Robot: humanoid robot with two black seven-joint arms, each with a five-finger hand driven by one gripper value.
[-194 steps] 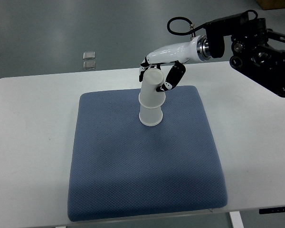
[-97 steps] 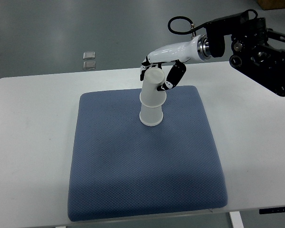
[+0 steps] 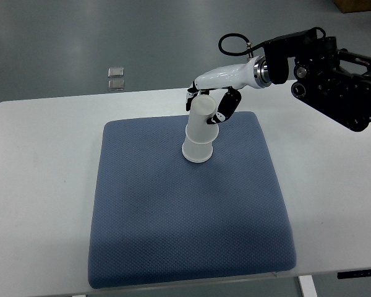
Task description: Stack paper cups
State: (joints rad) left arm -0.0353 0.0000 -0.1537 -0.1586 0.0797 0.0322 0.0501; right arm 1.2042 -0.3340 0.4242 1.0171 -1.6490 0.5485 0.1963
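A stack of white paper cups (image 3: pixel 197 146) stands upside down on the blue mat (image 3: pixel 185 210), near its far edge. The top cup (image 3: pixel 201 114) leans to the right on the lower one. My right hand (image 3: pixel 208 104) reaches in from the upper right. Its fingers (image 3: pixel 226 105) are curled around the upper part of the top cup, with dark fingertips on both of its sides. The far side of the cup is hidden by the hand. No left arm shows.
The mat lies in the middle of a white table (image 3: pixel 37 185). The black right arm (image 3: pixel 334 80) hangs over the table's far right corner. Two small square objects (image 3: pixel 116 77) lie on the floor beyond the table.
The right hand has shifted a little to the right with the top cup. The cup now sits lower on the one beneath it and leans further right.
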